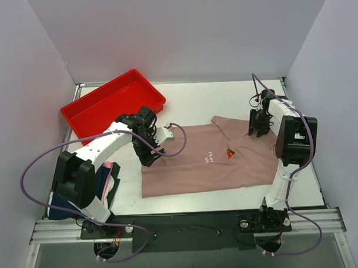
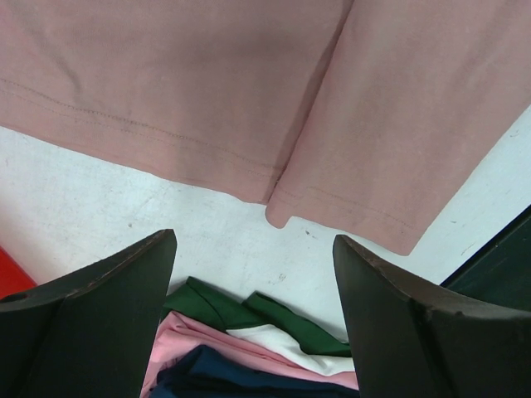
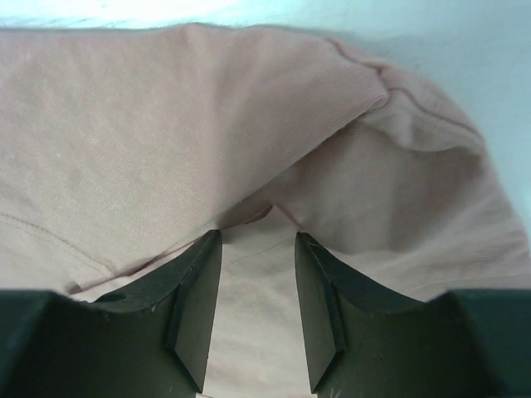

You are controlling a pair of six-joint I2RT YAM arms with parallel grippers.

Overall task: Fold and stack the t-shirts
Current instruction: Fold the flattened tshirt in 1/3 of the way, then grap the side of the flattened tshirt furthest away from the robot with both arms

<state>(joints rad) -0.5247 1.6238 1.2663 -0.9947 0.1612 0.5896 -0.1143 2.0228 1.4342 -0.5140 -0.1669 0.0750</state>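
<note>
Top external view: white surface (image 1: pixel 225 100) boxed in by plain pale walls at left (image 1: pixel 18 86), back (image 1: pixel 181 34) and right (image 1: pixel 341 58). A metal rail (image 1: pixel 53 232) runs along the near edge by the arm bases, and purple cables (image 1: pixel 33 162) loop off both arms. Red tray (image 1: pixel 116 101) sits at the far left corner, angled.

Dusty-pink shirt (image 1: pixel 198 168) lies spread flat mid-surface, collar toward the right arm, with its small chest print (image 1: pixel 229 154) facing up. Navy shirt (image 1: pixel 59 207) lies folded at the near left corner under the left arm, in a pile with pink, green (image 2: pixel 224 307) and white cloth.

Left tool (image 1: pixel 149 160) is at the pink shirt's left edge. In the left wrist view its fingers (image 2: pixel 108 290) are spread wide with nothing between them. Bare surface lies under the gap, the stitched hem is just beyond the tips, and the pile is on the near side.

Right tool (image 3: pixel 257 274) is down on the pink shirt near the collar. Its fingers stand a narrow gap apart, with pink cloth showing in the gap and a raised fold at the tips. Cannot tell whether the cloth is pinched or only lies under the tips.
</note>
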